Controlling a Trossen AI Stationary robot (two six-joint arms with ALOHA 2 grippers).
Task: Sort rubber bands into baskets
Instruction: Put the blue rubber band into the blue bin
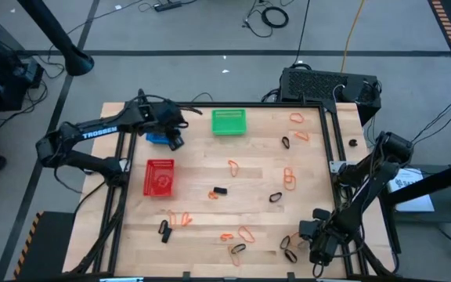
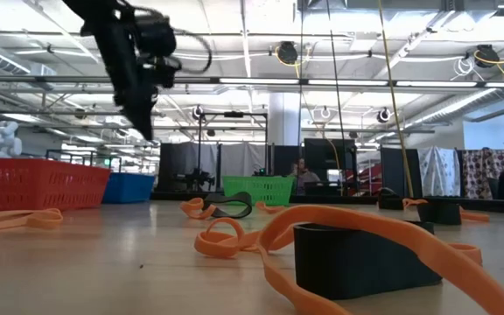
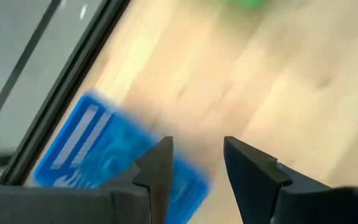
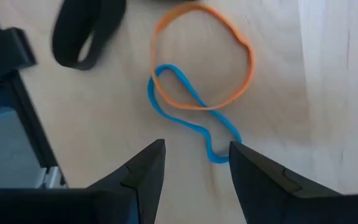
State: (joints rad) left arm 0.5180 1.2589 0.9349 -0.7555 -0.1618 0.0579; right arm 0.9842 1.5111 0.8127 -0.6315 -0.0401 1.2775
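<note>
Three baskets stand on the wooden table: blue (image 1: 155, 138) at the far left, green (image 1: 228, 121) at the far middle, red (image 1: 160, 176) at the left. Orange and black rubber bands (image 1: 233, 165) lie scattered flat on the wood. My left gripper (image 3: 194, 146) hangs open and empty above the blue basket's (image 3: 98, 155) right edge. My right gripper (image 4: 194, 149) is open near the front right corner. It points down over a blue band (image 4: 191, 115) that crosses an orange band (image 4: 204, 59), with a black band (image 4: 82, 31) beside them. It touches none of the three.
A black frame rail (image 1: 331, 149) runs along the table's right edge, close to my right arm (image 1: 366, 180). More orange and black bands (image 1: 241, 235) lie along the front edge. In the low view a black band (image 2: 357, 254) and orange bands (image 2: 234, 236) lie close to the camera.
</note>
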